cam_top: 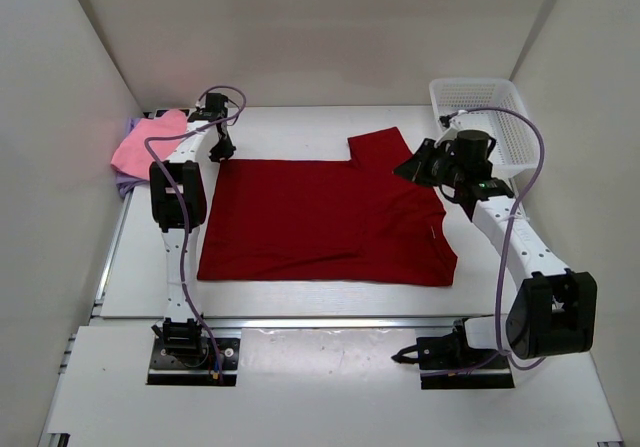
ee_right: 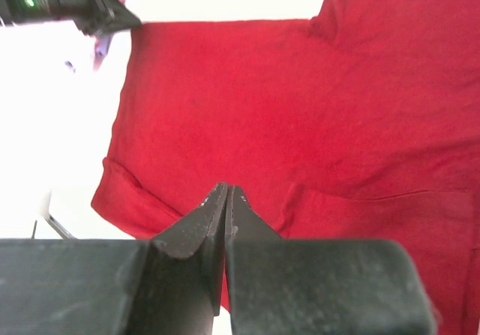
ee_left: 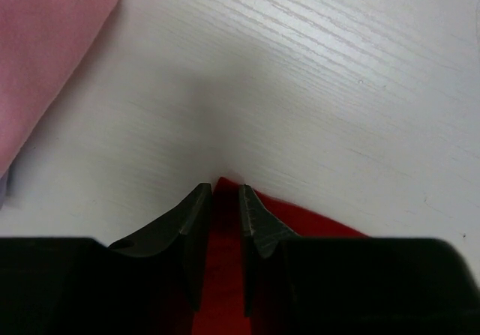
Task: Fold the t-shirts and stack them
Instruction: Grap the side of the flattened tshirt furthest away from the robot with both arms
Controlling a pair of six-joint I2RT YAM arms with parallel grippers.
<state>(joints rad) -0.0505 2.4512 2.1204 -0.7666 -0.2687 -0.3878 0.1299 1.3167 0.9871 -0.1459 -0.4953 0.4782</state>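
Left wrist view puts the left gripper [ee_left: 223, 192] right on the far-left corner of the red shirt [ee_left: 225, 275]. Its jaws stand slightly apart with the red cloth between them, the tips down at the table [ee_left: 315, 88]. I cannot tell whether they already pinch the cloth. The right gripper [ee_right: 226, 192] is closed on nothing and hangs above the shirt's right side, near the sleeve.

From the top camera the red shirt lies spread flat mid-table, one sleeve pointing toward the basket [cam_top: 480, 92]. The pink shirt [cam_top: 150, 145] sits in the far-left corner on a lavender one [cam_top: 124, 182], well apart from the work.

The step in hand looks like taking this corner to start a fold. To do it well, the left jaws should bite only the very corner — enough cloth to hold, not so much that it bunches — and close fully before any lift. The right gripper probably needs to open and take a matching point on its own side, so that both ends rise together and the folded edge lands square. Lifting low would likely keep the rest of the shirt from dragging.
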